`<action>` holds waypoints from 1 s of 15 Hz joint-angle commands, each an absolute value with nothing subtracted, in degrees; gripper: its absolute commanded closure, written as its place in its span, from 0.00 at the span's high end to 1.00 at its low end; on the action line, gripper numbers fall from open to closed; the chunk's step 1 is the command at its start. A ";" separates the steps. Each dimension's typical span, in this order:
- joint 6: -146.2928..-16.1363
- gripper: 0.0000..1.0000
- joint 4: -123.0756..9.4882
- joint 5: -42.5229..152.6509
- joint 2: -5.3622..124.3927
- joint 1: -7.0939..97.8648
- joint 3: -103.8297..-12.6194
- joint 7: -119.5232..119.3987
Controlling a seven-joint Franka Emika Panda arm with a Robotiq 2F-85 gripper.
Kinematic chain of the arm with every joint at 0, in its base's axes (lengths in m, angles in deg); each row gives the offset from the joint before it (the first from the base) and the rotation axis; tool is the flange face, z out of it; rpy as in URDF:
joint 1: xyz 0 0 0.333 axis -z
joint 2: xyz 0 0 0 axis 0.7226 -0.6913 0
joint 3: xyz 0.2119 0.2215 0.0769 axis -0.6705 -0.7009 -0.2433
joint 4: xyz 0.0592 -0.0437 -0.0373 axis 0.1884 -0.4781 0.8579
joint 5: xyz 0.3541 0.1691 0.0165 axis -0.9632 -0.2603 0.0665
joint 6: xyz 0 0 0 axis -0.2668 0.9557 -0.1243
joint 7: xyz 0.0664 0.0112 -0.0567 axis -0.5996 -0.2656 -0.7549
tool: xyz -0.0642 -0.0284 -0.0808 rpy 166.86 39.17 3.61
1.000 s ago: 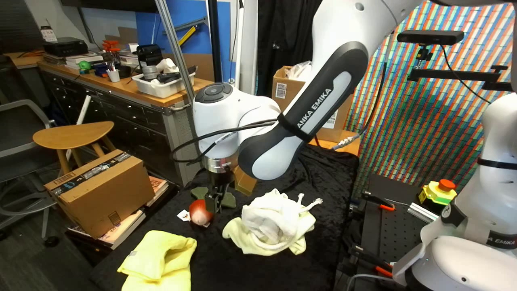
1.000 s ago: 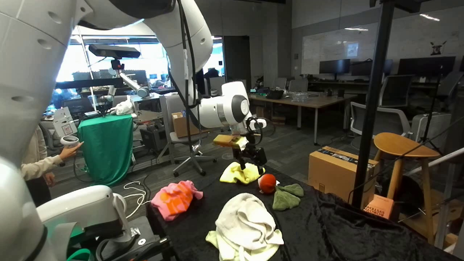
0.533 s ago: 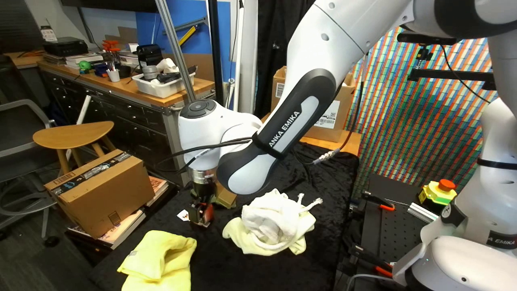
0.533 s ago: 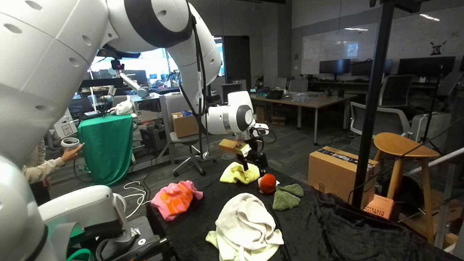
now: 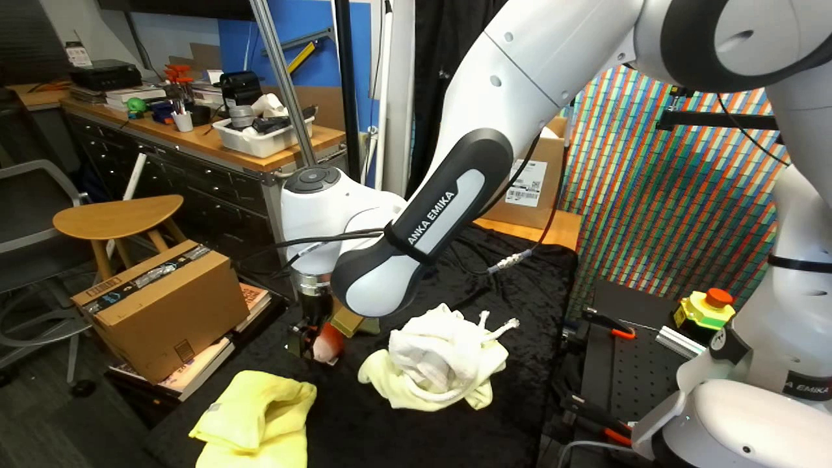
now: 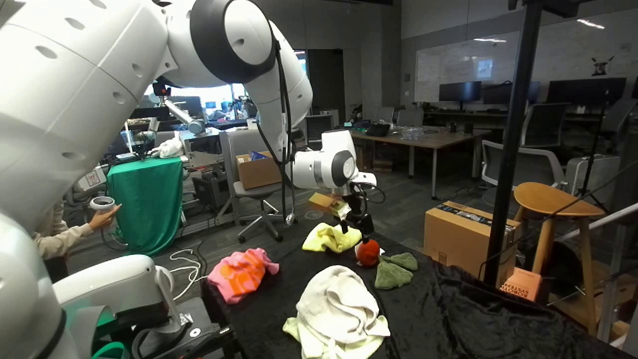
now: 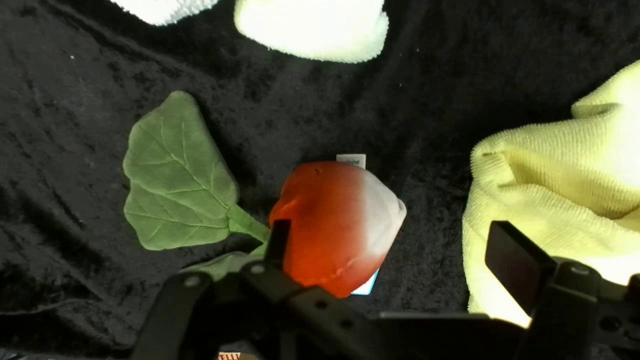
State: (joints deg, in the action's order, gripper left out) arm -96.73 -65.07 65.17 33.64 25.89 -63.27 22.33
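One gripper (image 7: 399,252), jaws wide apart, nothing held, close by plush radish (image 7: 325,220), lying sideways likely because round shape won't stand; yellow cloth (image 7: 555,200) right in wrist view.

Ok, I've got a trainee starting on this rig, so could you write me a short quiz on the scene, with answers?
1. Multiple choice: what colour are the leaves of the red-and-white plush?
a) pink
b) green
c) blue
2. True or false: the jaws are shut on the plush.
3. Fill in: in the wrist view, the plush's white tip points toward the ____ cloth.

Key:
1. b
2. False; they stand open with nothing between them.
3. Yellow; the yellow cloth lies to the right there.
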 commanded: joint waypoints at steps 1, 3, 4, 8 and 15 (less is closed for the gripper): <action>-96.82 1.00 -59.70 63.38 29.83 24.73 -61.28 21.46; -96.58 1.00 -57.99 63.46 28.43 24.45 -60.47 21.73; -96.54 1.00 -57.04 63.74 27.60 24.04 -59.71 22.23; -95.20 1.00 -53.71 63.65 24.86 23.57 -58.37 22.27; -89.92 1.00 -50.12 64.28 21.51 22.79 -57.11 22.20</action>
State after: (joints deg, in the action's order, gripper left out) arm -92.57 -53.74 64.95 23.68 24.00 -58.41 22.38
